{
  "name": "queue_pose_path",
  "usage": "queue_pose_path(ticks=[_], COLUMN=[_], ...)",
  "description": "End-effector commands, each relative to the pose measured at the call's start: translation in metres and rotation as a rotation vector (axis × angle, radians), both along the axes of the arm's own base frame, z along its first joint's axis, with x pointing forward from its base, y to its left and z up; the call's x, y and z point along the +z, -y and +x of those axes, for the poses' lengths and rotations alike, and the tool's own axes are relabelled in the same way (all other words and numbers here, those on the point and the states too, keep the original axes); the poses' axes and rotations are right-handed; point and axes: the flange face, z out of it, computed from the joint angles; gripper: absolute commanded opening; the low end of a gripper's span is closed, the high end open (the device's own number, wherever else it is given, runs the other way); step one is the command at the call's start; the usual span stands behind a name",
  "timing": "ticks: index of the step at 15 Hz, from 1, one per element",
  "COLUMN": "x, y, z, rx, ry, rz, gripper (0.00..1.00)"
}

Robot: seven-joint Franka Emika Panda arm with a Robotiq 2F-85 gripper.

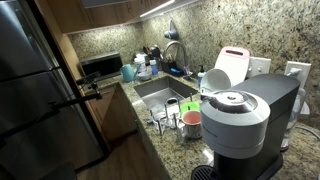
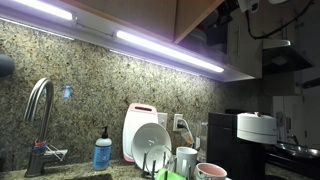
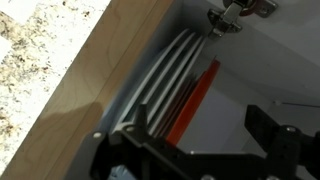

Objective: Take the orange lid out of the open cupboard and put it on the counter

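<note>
orange lid: on edge inside the cupboard, just right of upright white dishes; long axis slants from near left to far right, thin edge facing the wrist view.
arm: raised high into the upper cupboard.
gripper: fingers apart, straddling the lid's near end.
counter: granite, well below.

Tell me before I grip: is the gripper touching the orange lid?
Cannot tell: wrist view shows the orange lid between the fingers of the gripper, its lower end hidden.
</note>
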Motion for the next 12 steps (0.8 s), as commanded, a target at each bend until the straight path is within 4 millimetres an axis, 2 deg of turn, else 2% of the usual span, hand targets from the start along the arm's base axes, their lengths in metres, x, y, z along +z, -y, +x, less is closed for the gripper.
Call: queue_pose_path(ticks=[1, 9, 12], x=[0.005, 0.024, 0.026], y=[0.007, 0.008, 0.008], z=[0.008, 0.012, 0.014], rx=[-0.021, -0.03, -0.034], ry=[0.017, 0.038, 0.042], rz=[-0.004, 0.06, 0.074], gripper=[1.0, 1.0, 1.0])
